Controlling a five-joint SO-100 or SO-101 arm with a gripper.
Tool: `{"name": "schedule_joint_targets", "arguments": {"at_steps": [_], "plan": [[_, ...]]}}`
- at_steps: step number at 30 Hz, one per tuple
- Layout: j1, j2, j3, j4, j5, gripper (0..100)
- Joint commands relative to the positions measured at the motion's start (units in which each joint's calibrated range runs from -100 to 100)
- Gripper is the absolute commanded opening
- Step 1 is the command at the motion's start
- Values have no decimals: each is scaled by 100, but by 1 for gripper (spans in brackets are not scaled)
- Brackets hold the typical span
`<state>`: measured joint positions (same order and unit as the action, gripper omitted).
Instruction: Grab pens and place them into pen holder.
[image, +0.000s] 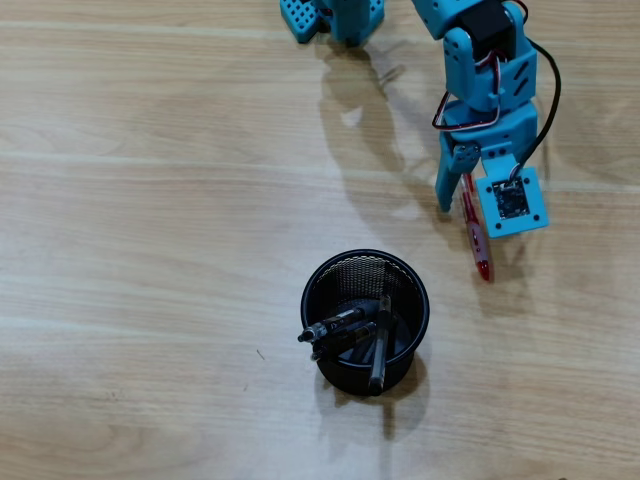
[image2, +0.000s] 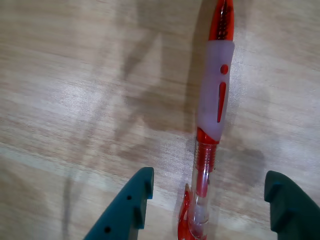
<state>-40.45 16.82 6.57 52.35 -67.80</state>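
A red pen (image2: 214, 95) with a clear barrel and a pale grip lies flat on the wooden table; in the overhead view the red pen (image: 479, 245) lies to the right of the pen holder. My gripper (image2: 210, 187) is open right above the pen's clip end, one fingertip (image2: 141, 182) on each side, neither touching it. In the overhead view the gripper (image: 466, 195) covers the pen's upper part. The pen holder (image: 366, 270), a black mesh cup, stands upright and holds three dark pens (image: 345, 322) leaning inside.
The arm's blue base (image: 335, 20) sits at the table's top edge. Bare wood (image: 150, 250) stretches to the left of the cup.
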Motion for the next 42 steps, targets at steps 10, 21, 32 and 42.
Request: {"name": "schedule_joint_targets", "arguments": {"at_steps": [10,21,32,42], "plan": [[-2,360,-5,-101,-10,25],[-11,360,4,-19,-10,11],[-29,318,4,-10,0,2],[821,-1245,-132,-101,518,2]]}}
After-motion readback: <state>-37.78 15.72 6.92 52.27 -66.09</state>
